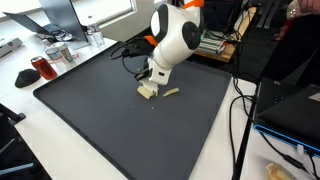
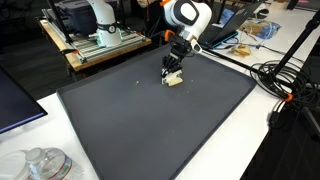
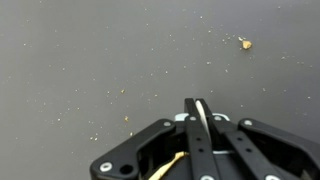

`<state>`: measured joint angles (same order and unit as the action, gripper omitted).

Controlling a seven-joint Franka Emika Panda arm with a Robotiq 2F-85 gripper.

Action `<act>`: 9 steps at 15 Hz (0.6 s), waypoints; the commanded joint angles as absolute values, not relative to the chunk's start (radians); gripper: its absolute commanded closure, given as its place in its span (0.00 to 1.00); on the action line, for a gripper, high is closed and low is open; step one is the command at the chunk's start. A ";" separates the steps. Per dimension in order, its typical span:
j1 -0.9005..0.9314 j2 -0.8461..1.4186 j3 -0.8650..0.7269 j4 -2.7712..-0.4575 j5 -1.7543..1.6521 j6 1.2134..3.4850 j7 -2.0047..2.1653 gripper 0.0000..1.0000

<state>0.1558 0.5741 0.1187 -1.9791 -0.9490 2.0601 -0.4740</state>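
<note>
The claw (image 1: 150, 81) is down low over the dark mat (image 1: 90, 115) that covers the table (image 1: 25, 140). Its two fingers are nearly closed, with a narrow gap between them. The wrist view shows this most plainly: two separate dark fingertips with a thin white edge between them. Something thin is pinched between them.

A pale block (image 1: 147, 91) sits on the mat right under the claw, touching it or very nearly so; the pictures are too small to say which. In the other exterior view the block (image 2: 174, 80) again lies directly below the claw (image 2: 172, 71), near the far edge of the mat (image 2: 150, 130). It looks longer than it is wide, so a long axis can be made out.

Just beside the block lies a small tan stick (image 1: 171, 92), flat on the mat. In an exterior view its long axis runs almost level across the picture, pointing away from the block, with the far end a touch higher.

In the wrist view a tan sliver (image 3: 172, 162) shows through the claw's frame, slanting from lower left to upper right. What it belongs to is unclear. Many crumbs lie scattered on the mat, the largest well ahead of the fingertips.
</note>
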 commanded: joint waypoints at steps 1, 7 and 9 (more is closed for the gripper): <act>0.153 0.625 0.102 -1.969 -0.988 2.037 -0.445 0.99; 0.143 0.623 0.081 -1.978 -1.009 2.021 -0.441 0.99; 0.138 0.625 0.073 -1.979 -1.017 2.012 -0.439 0.99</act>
<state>0.1510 0.5773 0.0895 -1.9800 -0.9698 2.0360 -0.4740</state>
